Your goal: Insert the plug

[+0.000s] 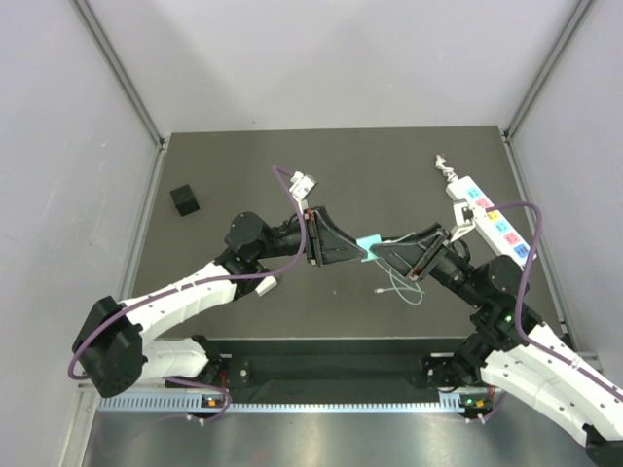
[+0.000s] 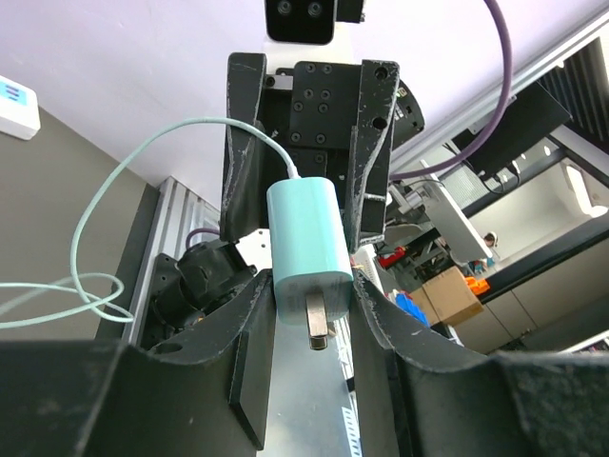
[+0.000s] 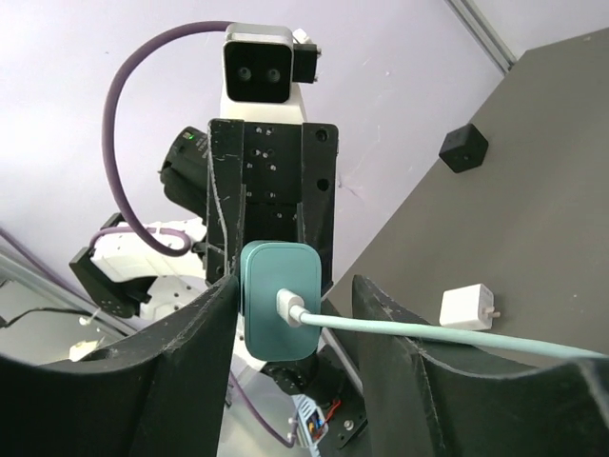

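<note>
A teal plug (image 1: 368,243) with a pale teal cable (image 1: 399,287) is held in the air over the middle of the table, between both grippers, which meet tip to tip. My left gripper (image 2: 306,286) is shut on the prong end of the plug (image 2: 304,238); its metal prongs point at the left wrist camera. My right gripper (image 3: 290,295) is open around the cable end of the plug (image 3: 266,333): one finger sits against it, the other stands apart. The white power strip (image 1: 492,222) with coloured sockets lies at the far right.
A black cube (image 1: 184,199) sits far left. A white adapter (image 1: 303,182) lies below the left arm. A small white charger (image 3: 468,307) lies on the table by the left arm. The cable's slack (image 2: 95,219) hangs looped in the air. Walls enclose three sides.
</note>
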Motion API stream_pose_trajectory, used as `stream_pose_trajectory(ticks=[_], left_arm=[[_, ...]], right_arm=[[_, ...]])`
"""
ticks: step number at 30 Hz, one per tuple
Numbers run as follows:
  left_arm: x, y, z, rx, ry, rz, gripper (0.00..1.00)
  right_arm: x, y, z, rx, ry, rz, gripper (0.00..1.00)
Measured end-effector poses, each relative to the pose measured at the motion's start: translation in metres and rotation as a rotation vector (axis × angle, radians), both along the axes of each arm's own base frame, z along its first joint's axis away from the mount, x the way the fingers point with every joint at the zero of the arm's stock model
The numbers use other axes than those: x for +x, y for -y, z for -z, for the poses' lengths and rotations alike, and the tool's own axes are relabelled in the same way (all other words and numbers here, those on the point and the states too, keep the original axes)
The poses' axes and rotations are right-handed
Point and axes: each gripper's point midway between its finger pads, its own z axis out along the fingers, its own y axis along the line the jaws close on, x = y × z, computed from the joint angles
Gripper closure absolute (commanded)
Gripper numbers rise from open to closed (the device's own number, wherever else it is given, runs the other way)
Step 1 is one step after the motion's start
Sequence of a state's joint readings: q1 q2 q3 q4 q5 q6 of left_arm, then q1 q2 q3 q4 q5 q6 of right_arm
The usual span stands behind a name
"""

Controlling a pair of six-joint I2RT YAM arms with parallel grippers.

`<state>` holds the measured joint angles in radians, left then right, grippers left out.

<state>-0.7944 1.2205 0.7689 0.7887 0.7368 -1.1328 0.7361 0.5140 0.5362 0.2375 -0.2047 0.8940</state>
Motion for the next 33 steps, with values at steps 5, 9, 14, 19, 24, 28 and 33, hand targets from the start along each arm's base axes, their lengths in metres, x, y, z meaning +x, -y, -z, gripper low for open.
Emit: stream_pose_trajectory(ticks=[5,9,14,19,24,28,33], left_arm=[[-0.004,-0.001,-0.001,-0.009,0.006,0.017,1.00],[-0.001,0.000,0.001,-0.007,-0.004,0.019,1.00],[-0.001,0.001,0.002,-0.007,-0.008,0.029,1.00],[0.002,0.002,0.004,-0.009,-0.016,0.033,0.88],[0.004,0.004,0.015,0.033,-0.013,0.022,0.21],[0.009,0.007,0.045,0.150,-0.053,-0.012,0.18],[0.019,0.006,0.077,0.269,-0.090,-0.070,0.02]], right_arm=[[-0.002,0.003,-0.005,0.013,0.015,0.004,0.65],[-0.002,0.002,-0.005,0.015,0.016,0.001,0.66],[0.001,0.000,-0.004,0.011,0.015,0.001,0.61],[0.004,-0.003,-0.003,0.010,0.008,-0.004,0.92],[0.007,-0.007,0.003,-0.012,0.004,-0.008,1.00],[0.023,-0.007,0.023,-0.125,-0.024,0.052,1.00],[0.062,0.008,0.031,-0.333,-0.027,0.200,1.00]])
